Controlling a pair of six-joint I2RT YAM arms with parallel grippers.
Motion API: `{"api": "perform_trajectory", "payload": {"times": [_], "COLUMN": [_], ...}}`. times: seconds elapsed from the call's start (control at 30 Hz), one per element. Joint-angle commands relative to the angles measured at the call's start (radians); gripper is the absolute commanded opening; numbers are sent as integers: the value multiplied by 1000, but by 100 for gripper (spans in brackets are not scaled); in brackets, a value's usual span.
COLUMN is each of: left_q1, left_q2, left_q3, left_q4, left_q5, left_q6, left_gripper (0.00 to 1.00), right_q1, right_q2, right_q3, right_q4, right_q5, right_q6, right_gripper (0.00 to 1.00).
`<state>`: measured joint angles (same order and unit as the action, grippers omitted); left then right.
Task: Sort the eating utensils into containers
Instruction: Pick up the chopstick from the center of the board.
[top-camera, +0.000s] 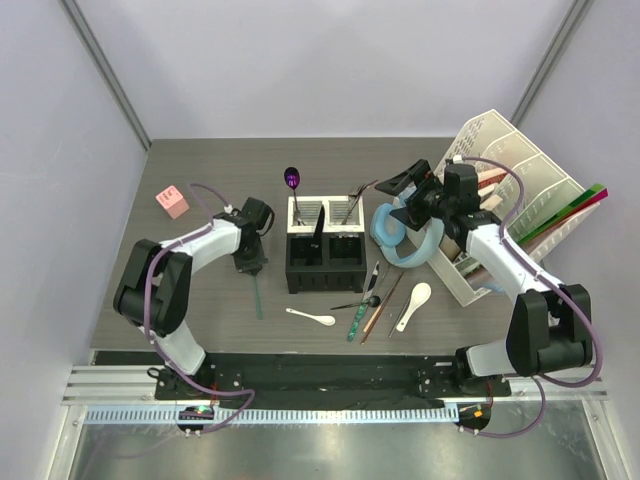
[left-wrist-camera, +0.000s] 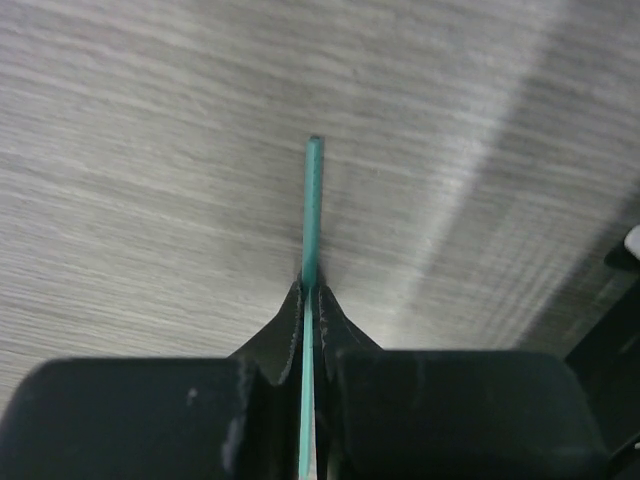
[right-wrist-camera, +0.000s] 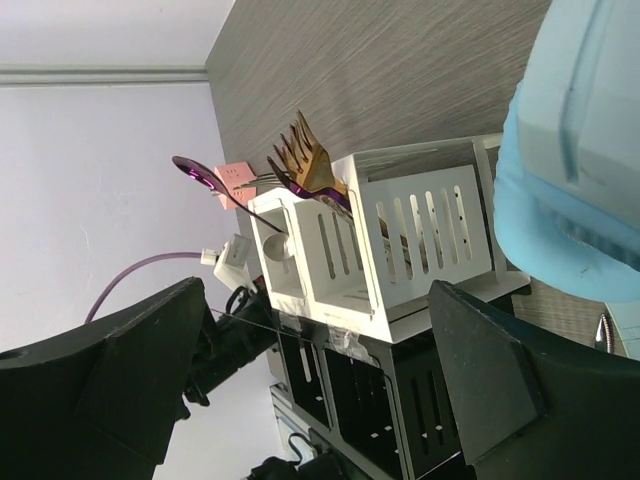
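L claw (left-wrist-camera: 308, 295) pinched tight on thin teal utensil (left-wrist-camera: 313, 210), on or just off desk (left-wrist-camera: 150, 150) left of black caddy (top-camera: 325, 262); prob light, stiff, slick, so a mid-shaft hold wd tip less; R claw (right-wrist-camera: 318, 300) spread wide, empty.

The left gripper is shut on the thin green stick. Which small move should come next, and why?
Probably a short lift straight up. The left gripper pinches the green stick, and the stick seems to lie low along the table. It should clear the surface before going right to the black caddy.
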<state>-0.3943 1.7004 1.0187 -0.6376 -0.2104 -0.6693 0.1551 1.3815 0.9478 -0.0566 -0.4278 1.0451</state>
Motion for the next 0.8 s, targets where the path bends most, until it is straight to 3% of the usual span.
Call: {"api": "perform_trajectory", "payload": {"times": [0.0, 0.13, 0.23, 0.33, 0.47, 0.57, 0.77], "left_q1": [-3, -3, -3, -18, -101, -198, -331], "left_q2": [-62, -172, -249, -332, -328, -294, -223], "left_q3": [-42, -25, 29, 121, 366, 455, 465], "left_q4": [-7, -62, -85, -92, -137, -84, 134], "left_q5": [14, -95, -100, -113, -158, -196, -191], "left_q6": [10, 11, 48, 79, 134, 163, 233], "left_gripper": [0, 0, 0, 0, 0, 0, 0], "right_q1": [3, 3, 3, 1, 3, 3, 1], "right_q2": [8, 7, 2, -1, 5, -10, -21], "right_q3": [85, 94, 109, 131, 166, 163, 143], "right_q4": [9, -28, -32, -37, -83, -89, -88], "right_q5": [4, 17, 37, 50, 61, 87, 92], "right_q6": [-42, -31, -14, 3, 4, 4, 9], "right_gripper": [100, 100, 100, 100, 100, 100, 100]}}
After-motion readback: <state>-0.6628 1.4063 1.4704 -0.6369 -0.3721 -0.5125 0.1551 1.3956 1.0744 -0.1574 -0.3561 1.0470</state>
